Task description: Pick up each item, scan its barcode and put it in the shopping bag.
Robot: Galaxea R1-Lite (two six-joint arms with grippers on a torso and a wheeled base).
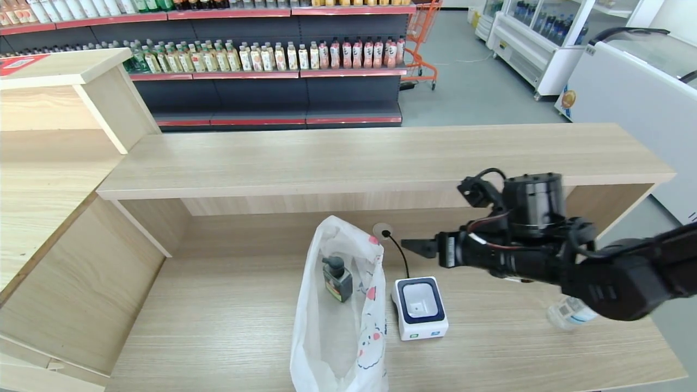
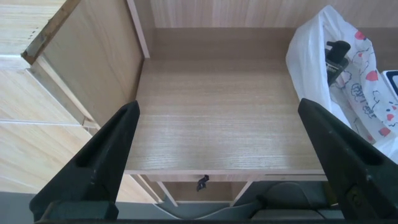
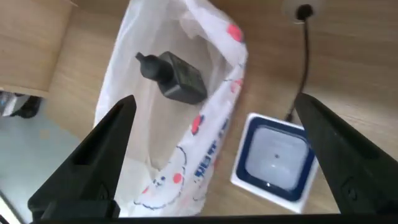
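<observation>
Crinkly plastic bag (image 1: 306, 326), dark pump bottle (image 1: 337, 280) inside, left gripper (image 2: 217, 106) and right gripper (image 3: 211, 118) apart

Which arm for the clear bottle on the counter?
Right, likely. The clear bottle lies at the counter's right end, under the right arm; the right tool is open, empty. The left tool is left of the bag.

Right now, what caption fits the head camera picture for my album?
Open right gripper moves near the scanner and the shopping bag, which holds a dark bottle.
</observation>
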